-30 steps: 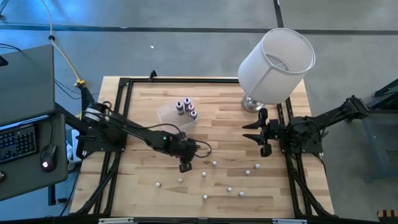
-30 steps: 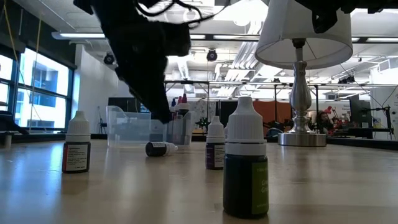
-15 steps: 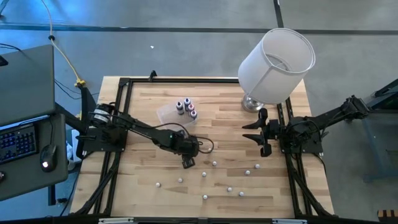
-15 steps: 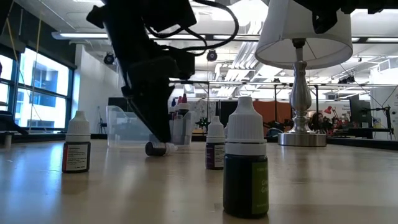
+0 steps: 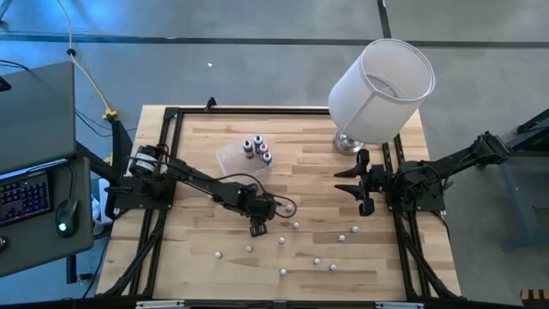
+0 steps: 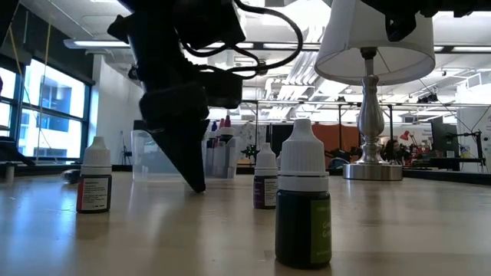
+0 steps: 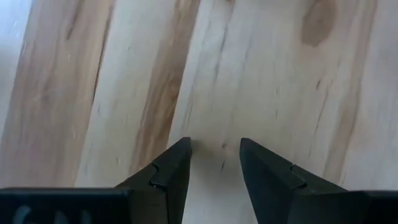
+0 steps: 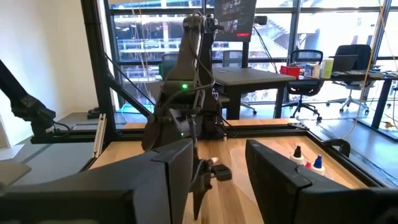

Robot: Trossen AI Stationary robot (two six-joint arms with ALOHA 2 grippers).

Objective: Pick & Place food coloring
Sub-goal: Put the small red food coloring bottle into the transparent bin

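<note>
Step in hand looks like the reach-down for a loose bottle: the left gripper (image 5: 258, 228) is pointing down at the table (image 5: 309, 146) in the middle, fingertips at or just off the wood, fingers apart with only bare boards showing between them in the left wrist view, so nothing is being gripped. A small whitish bottle (image 5: 280, 241) is standing just right of and nearer than the tips, with more food coloring bottles (image 5: 316, 260) scattered across the near half of the table. Four colored-top bottles (image 5: 256, 148) are standing in a clear tub (image 5: 230, 157) at the far left-center. In the low view one dark bottle (image 6: 302, 205) is standing close to the camera, two more behind it. Judging from this, the next move is calling for shifting the tips over one bottle, straddling it and closing, then carrying it to the tub; the bottles are tiny and look easy to knock over. The left arm is stretching from the left edge toward the center, wrist bent down. The right gripper (image 5: 364, 184) is waiting at the right side near the lamp (image 5: 377, 90), raised, fingers apart, holding nothing.
</note>
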